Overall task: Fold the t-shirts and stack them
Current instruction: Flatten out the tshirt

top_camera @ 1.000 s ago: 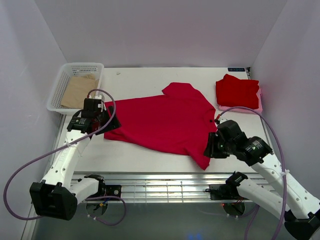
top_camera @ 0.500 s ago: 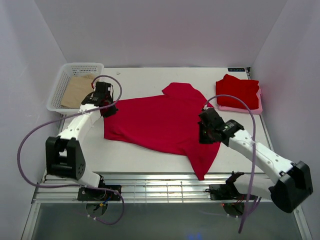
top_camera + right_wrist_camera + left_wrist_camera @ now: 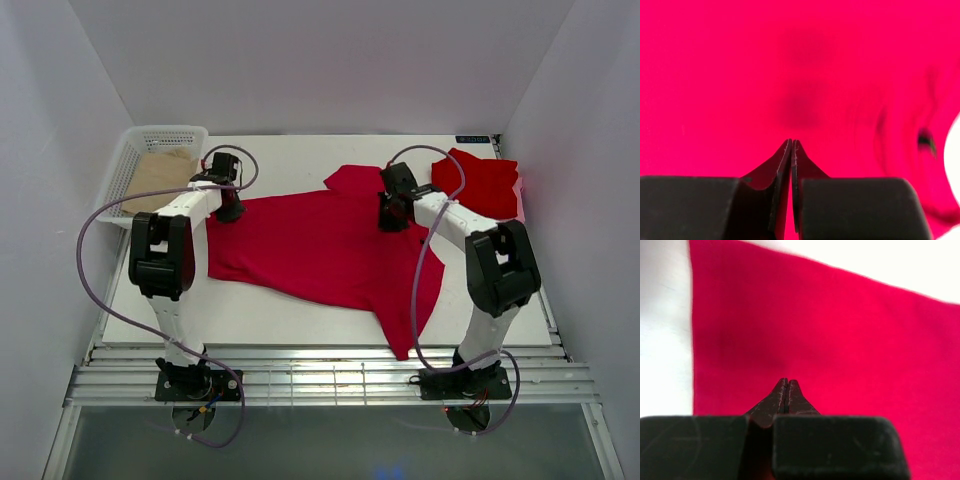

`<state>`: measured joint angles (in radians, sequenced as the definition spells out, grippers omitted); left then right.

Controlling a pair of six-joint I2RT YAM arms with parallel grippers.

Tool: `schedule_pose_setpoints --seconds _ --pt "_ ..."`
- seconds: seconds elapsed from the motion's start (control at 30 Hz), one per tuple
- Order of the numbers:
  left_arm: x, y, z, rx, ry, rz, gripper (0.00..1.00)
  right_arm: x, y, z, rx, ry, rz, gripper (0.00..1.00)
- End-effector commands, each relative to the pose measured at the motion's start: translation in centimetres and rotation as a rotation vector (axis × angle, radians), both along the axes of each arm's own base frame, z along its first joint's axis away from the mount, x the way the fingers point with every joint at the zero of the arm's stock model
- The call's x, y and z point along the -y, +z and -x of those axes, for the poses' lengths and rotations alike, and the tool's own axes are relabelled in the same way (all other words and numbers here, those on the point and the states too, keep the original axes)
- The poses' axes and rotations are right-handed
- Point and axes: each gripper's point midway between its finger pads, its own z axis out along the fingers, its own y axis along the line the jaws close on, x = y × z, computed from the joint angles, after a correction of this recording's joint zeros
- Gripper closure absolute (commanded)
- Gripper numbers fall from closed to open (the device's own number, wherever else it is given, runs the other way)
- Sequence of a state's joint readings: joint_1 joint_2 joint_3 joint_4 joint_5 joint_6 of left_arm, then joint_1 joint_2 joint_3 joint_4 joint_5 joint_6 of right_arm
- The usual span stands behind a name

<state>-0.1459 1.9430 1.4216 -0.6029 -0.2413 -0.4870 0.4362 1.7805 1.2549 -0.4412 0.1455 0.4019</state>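
One red t-shirt (image 3: 320, 250) lies spread open across the middle of the white table (image 3: 290, 160), one sleeve hanging toward the near edge. A second t-shirt (image 3: 485, 182) lies folded at the back right. My left gripper (image 3: 232, 211) is at the spread shirt's far left corner; in the left wrist view it (image 3: 787, 381) is shut, with red cloth (image 3: 840, 340) beyond the tips. My right gripper (image 3: 390, 220) is over the shirt's far right shoulder. It (image 3: 791, 142) is shut too, with nothing showing between the jaws and red cloth (image 3: 740, 75) filling the view.
A white basket (image 3: 122, 165) at the back left holds a tan sheet (image 3: 160, 175). A pale pink piece (image 3: 519, 208) peeks out under the folded shirt. Purple cables loop beside both arms. Walls close in the left, right and back.
Both arms have reached farther toward the shirt's far edge. Both grippers have gone from open to shut. The shirt's near sleeve has shifted slightly.
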Motion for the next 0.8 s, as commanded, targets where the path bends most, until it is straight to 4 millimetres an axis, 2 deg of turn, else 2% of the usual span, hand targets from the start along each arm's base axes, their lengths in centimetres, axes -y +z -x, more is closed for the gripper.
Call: schedule_pose_setpoints --seconds 0.0,0.03,0.1,0.13,0.33,0.47,0.5,0.53,0.6,0.63,0.67,0.7,0.73,0.77 --pt "0.4 0.1 -0.6 -0.005 -0.008 0.027 1.0 -0.9 0.9 -4.2 0.037 0.039 -0.039 0.92" --pt "0.5 -0.3 -0.3 -0.027 -0.009 0.031 1.0 -0.8 -0.7 -4.4 -0.004 0.037 -0.032 0.92" --pt "0.7 -1.4 -0.1 -0.063 -0.011 0.037 1.0 -1.0 -0.6 -5.5 -0.015 0.042 -0.052 0.92" --pt "0.6 -1.7 0.0 -0.071 -0.005 0.036 1.0 -0.9 -1.7 -5.7 -0.041 0.039 -0.047 0.92" --pt "0.5 -3.9 -0.7 -0.119 -0.001 0.026 1.0 -0.7 -4.0 -6.8 -0.105 0.038 -0.046 0.92" --pt "0.7 -4.3 -2.2 -0.117 -0.004 0.023 1.0 -0.2 -5.1 -7.5 -0.127 0.027 -0.039 0.92" --pt "0.7 -3.7 -3.1 -0.096 -0.005 0.025 1.0 0.1 -5.2 -7.7 -0.13 0.018 -0.039 0.92" --pt "0.7 -4.2 -3.3 -0.109 -0.003 0.023 1.0 0.2 -5.4 -8.2 -0.13 0.014 -0.039 0.92" --pt "0.9 -3.4 -4.9 -0.075 -0.005 0.028 1.0 1.1 -5.4 -9.0 -0.126 -0.011 -0.035 0.92" --pt "0.9 -4.0 -5.2 -0.087 -0.006 0.028 1.0 1.5 -6.2 -9.0 -0.145 -0.02 -0.027 0.92" --pt "1.0 -4.0 -5.7 -0.085 -0.008 0.029 1.0 1.7 -5.5 -10.2 -0.123 -0.031 -0.033 0.92" --pt "1.2 -3.0 -7.1 -0.051 -0.01 0.034 1.0 2.4 -5.3 -10.9 -0.119 -0.045 -0.037 0.92" --pt "1.3 -3.0 -7.5 -0.054 -0.012 0.037 1.0 2.8 -6.0 -11.3 -0.132 -0.053 -0.034 0.92" --pt "1.4 -3.9 -7.9 -0.067 -0.014 0.039 1.0 2.9 -4.9 -12.6 -0.106 -0.057 -0.04 0.92"
